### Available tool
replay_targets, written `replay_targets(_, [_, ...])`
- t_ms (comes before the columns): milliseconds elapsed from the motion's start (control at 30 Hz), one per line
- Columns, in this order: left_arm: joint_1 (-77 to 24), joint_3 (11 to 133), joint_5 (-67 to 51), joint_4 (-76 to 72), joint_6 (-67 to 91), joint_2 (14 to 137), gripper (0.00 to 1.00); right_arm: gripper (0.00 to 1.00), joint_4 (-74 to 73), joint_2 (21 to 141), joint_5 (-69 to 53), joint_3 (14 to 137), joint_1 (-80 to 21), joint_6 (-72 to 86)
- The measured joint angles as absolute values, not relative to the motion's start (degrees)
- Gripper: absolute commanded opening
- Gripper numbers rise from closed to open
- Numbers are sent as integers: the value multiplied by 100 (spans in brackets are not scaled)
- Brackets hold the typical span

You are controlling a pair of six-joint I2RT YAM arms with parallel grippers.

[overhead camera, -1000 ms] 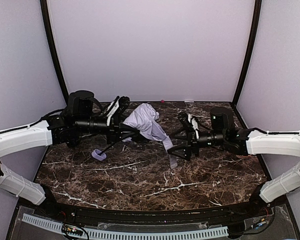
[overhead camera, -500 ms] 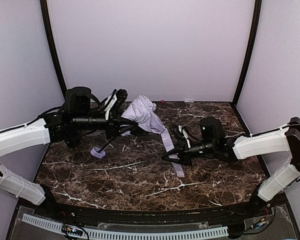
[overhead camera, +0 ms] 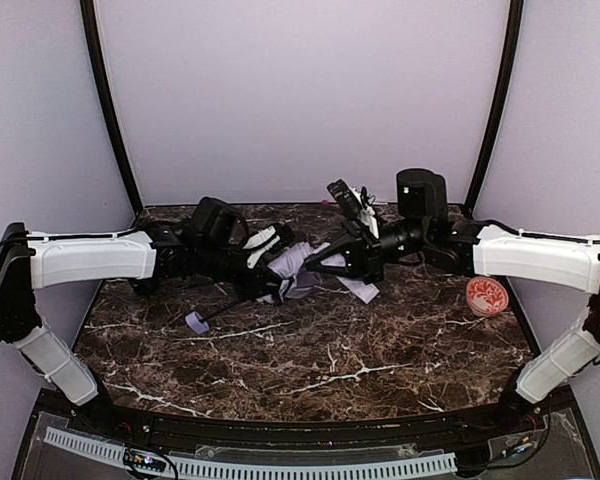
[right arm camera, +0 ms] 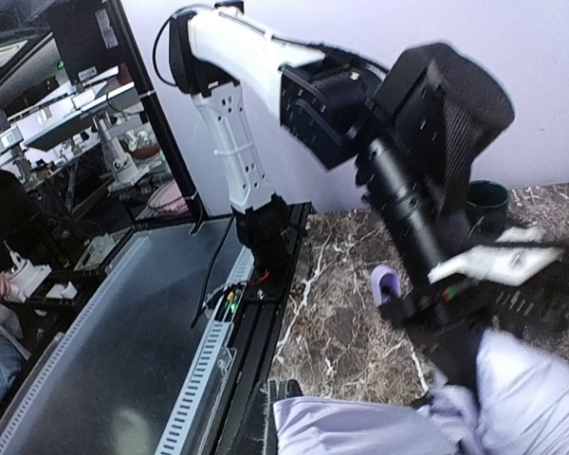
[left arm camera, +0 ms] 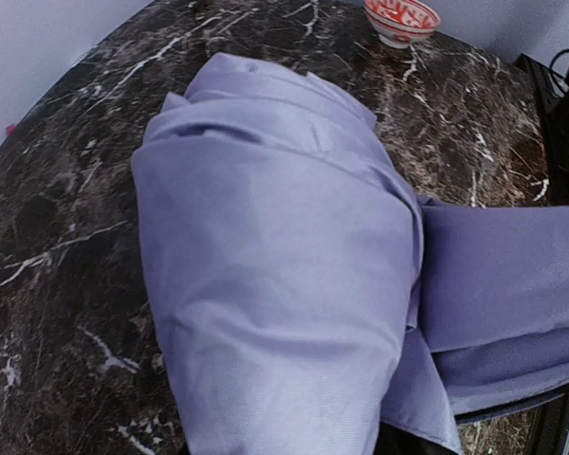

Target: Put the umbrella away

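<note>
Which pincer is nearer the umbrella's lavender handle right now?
Left. The left pincer is at the bunched umbrella, just up the shaft from the handle; the right pincer is on the bundle's far side, farther from it.

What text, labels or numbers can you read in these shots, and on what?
No text can be read in any view.
White sticker on the black frame, right wrist view: print too blurred to read.
Bowl: red and white pattern only, no letters.
Umbrella: plain cloth, no label showing.
</note>
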State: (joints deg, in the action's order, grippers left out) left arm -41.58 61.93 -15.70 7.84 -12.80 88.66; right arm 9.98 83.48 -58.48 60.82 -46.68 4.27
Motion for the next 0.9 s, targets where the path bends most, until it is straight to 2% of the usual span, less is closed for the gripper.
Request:
replay_targets(300, [-4829, 6318, -1839, 738, -2034, 9030, 0, 0, 1553, 8871, -4969, 6788, -4143, 1815])
replay_targets(667, [-5159, 6504, -2051, 869, -2921, 9043, 0, 0, -392, 9601, -3752, 7957, -4110, 1800])
replay_targets(800, [-5140, 6495, -2591, 969, -2858, 9043, 0, 7, -1046, 9699, -3680, 8034, -4123, 1682])
replay_targets(900, [-5146, 6484, -3710, 1033, -2399, 9083, 0, 23, -1164, 9701, -3597, 8003, -4032, 1562])
